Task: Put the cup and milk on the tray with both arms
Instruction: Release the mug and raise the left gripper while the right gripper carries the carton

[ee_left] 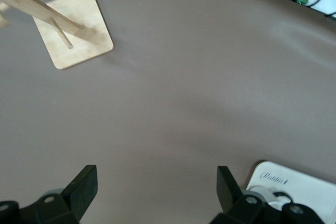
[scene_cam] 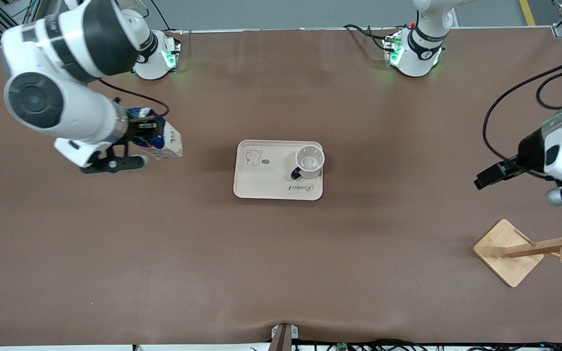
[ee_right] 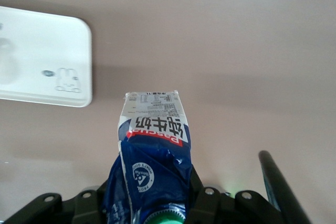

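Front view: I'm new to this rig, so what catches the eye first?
The milk, clamped in the right pincer and held above the table toward the right arm's end. Next, the cup standing on the tray at mid-table, while the left pincer waits open.

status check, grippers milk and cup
Right gripper shut on milk, aloft short of tray. Left gripper open, waiting. Cup on tray. Path clear.

White jointed arms (scene_cam: pixel 66 97) with black bands, black cables, green-lit bases (scene_cam: pixel 169 58), black claws
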`<state>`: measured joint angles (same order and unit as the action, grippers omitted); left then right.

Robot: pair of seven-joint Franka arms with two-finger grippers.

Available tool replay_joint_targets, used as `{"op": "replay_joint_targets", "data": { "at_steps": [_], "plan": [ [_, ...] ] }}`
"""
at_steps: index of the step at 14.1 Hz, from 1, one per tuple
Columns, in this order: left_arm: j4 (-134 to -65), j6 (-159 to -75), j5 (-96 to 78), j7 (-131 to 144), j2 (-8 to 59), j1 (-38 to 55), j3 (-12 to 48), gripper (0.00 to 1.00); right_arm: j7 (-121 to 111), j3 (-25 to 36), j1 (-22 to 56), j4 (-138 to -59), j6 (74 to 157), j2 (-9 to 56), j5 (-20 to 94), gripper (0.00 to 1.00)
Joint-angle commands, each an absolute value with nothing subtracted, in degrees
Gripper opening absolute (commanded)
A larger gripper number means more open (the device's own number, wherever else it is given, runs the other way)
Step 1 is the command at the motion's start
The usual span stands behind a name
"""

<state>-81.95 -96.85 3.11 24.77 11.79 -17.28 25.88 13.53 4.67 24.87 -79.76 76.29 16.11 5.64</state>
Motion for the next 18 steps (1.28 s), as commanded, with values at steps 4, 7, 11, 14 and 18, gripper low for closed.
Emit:
{"op": "replay_joint_targets", "data": {
  "at_steps": [4,7,11,14,18],
  "plan": [
    [-86.21,-88.51,5.45,15.58,0.72,-7.67,14.35,1.00,18.09,5.27,29.25,-77.87,81.55,20.12,11.60,0.00],
    [-92.01,-88.24,5.36,12.22,-4.91,-2.39,8.55,1.00,19.41,5.27,34.52,-78.22,89.19,23.54,11.78,0.00],
    [-93.08,-88.16,2.38,8.00,-6.50,-1.67,5.45,1.00,24.08,5.19,36.56,-78.92,90.97,26.54,12.04,0.00],
    [-92.55,-87.10,2.46,7.91,-6.42,-1.67,5.71,1.00,24.08,5.27,38.58,-79.36,93.50,28.56,11.95,0.00],
    [-91.93,-86.23,2.46,7.91,-6.33,-1.50,6.15,1.00,24.17,5.36,40.16,-82.79,98.87,28.74,11.60,0.00]
  ]
}}
